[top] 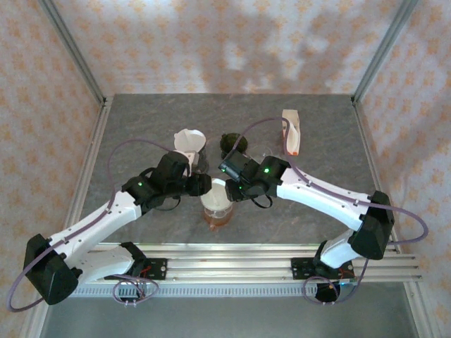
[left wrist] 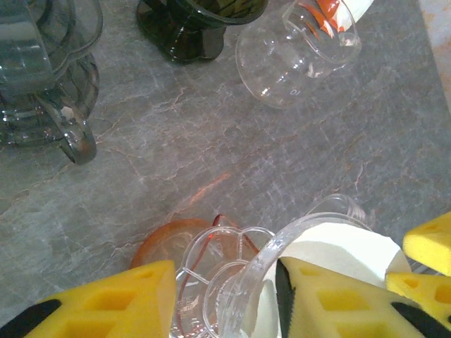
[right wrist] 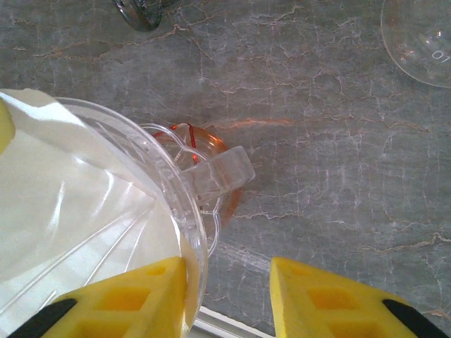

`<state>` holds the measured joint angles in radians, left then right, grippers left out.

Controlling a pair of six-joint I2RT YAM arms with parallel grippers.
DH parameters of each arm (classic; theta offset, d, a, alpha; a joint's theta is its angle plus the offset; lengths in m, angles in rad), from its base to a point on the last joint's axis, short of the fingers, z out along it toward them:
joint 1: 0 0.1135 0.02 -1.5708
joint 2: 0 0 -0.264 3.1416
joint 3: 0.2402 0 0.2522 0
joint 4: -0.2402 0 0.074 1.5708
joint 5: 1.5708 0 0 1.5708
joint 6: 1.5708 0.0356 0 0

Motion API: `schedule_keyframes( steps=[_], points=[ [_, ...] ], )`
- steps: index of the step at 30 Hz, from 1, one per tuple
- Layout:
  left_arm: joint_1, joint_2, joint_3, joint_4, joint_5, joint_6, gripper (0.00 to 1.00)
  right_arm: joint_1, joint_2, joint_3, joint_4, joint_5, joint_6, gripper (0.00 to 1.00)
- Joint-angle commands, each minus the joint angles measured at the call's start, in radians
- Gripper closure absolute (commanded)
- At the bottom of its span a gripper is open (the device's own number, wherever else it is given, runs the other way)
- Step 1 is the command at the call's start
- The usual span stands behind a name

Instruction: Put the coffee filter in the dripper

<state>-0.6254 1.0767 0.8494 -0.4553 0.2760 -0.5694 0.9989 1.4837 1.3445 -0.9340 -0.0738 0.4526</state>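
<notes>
Filter location: the coffee filter sits inside the clear dripper, which stands on an orange-tinted glass vessel at the middle of the counter, toward its near edge.
Key relation: the paper lies directly under both claws, with the cone's axis roughly upright and its mouth up.
Left claw: jaws apart, astride the dripper's rim, one finger over the paper, nothing pinched.
Right claw: jaws apart, with the rim just beside one finger and no grip visible.
Nearer arm: probably the left, since its finger overlaps the paper.
Materials: thin matte white paper, probably limp; glossy ribbed clear dripper with a tab handle; veined grey stone-look counter.
</notes>
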Motion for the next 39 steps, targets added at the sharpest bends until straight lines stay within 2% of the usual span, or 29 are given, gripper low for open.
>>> schedule_keyframes(
  steps=[1, 12, 16, 26, 39],
  points=[
    [0.007, -0.05, -0.006, -0.014, -0.033, -0.01, 0.5, 0.001, 0.003, 0.013, -0.027, 0.032, 0.0, 0.64],
    [0.006, -0.119, -0.025, -0.113, 0.014, -0.028, 0.47, 0.0, 0.006, 0.011, -0.023, 0.037, 0.002, 0.64],
    [0.004, -0.148, -0.034, -0.164, 0.024, -0.024, 0.39, 0.0, 0.008, 0.011, -0.022, 0.034, 0.001, 0.63],
    [-0.066, -0.152, -0.047, -0.123, 0.044, -0.061, 0.37, 0.001, 0.01, 0.011, -0.024, 0.034, 0.004, 0.63],
    [-0.089, -0.134, -0.045, -0.151, 0.018, -0.06, 0.66, 0.001, 0.011, 0.01, -0.023, 0.037, 0.004, 0.63]
  ],
)
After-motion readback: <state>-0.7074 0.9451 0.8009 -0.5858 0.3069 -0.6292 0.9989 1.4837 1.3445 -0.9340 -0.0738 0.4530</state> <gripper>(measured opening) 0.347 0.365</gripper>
